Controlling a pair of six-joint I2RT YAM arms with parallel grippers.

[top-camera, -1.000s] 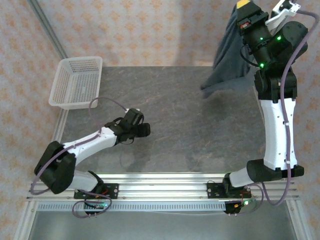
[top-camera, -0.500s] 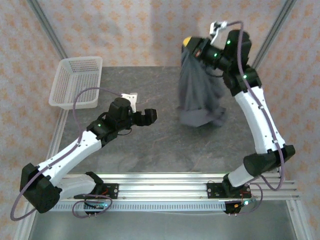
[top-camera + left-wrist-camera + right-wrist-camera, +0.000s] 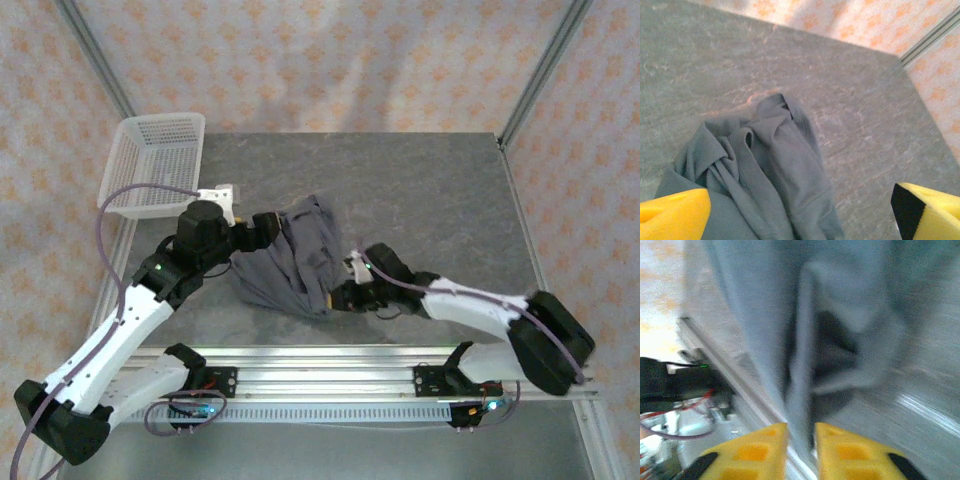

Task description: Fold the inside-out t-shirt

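Starting the fold: hovering the left pincer (image 3: 265,228), spread wide and gripping nothing, over the left edge of the crumpled t-shirt (image 3: 290,265) heaped near the desk's (image 3: 420,190) front; pinching a fold of its right edge in the nearly closed right pincer (image 3: 338,296). Likely needing spreading flat next.

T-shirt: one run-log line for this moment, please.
dark grey cloth t-shirt: crumpled | left gripper: open above it | right gripper: pinching it
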